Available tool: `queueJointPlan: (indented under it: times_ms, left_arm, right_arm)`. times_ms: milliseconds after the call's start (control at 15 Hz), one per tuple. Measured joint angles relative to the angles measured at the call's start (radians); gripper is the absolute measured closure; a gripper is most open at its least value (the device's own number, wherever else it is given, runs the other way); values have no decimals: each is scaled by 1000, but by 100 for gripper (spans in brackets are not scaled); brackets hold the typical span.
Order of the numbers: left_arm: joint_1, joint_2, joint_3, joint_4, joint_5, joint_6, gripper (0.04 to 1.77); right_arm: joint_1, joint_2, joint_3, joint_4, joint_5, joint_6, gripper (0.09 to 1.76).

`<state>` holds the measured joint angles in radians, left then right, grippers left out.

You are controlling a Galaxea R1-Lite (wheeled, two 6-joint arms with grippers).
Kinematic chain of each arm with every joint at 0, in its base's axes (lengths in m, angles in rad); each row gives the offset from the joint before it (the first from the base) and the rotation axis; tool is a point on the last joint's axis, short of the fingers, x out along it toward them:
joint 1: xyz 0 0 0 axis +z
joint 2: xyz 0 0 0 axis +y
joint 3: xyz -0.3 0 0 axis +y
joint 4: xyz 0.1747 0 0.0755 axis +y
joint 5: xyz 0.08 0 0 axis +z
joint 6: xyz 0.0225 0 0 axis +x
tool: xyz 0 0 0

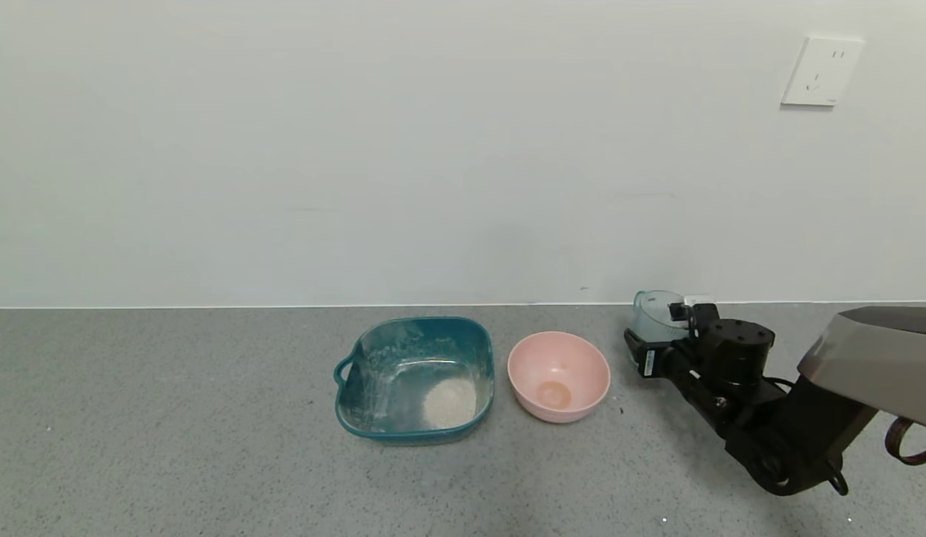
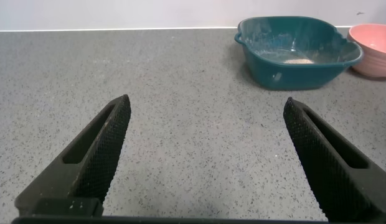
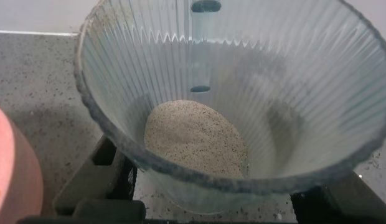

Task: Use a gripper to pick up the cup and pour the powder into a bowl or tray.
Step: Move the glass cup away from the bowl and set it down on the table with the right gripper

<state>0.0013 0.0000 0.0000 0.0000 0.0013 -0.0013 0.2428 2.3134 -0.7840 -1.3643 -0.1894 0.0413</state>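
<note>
Right wrist view shows our right gripper [image 1: 660,332] clasping the cup [image 3: 230,106], powder [image 3: 196,140] unpoured, right of the tray [image 1: 414,380].

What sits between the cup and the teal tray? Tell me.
The pink bowl stands between the cup, held in the right claw, and the teal tray, as the head view shows.

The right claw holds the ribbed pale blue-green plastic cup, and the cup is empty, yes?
Not quite. The right claw does hold the ribbed pale blue-green plastic cup, but the cup is not empty: the right wrist view shows a heap of beige powder at its bottom.
</note>
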Motion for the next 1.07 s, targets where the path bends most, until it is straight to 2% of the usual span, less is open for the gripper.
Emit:
queueJointPlan:
  times_ms: [533, 1067]
  left_arm:
    - [0, 0, 0, 0, 0, 0, 5]
    - [0, 0, 0, 0, 0, 0, 5]
  right_arm:
    - [-1, 66, 3, -62, 28, -21, 50]
    - [1, 81, 5, -64, 27, -23, 49]
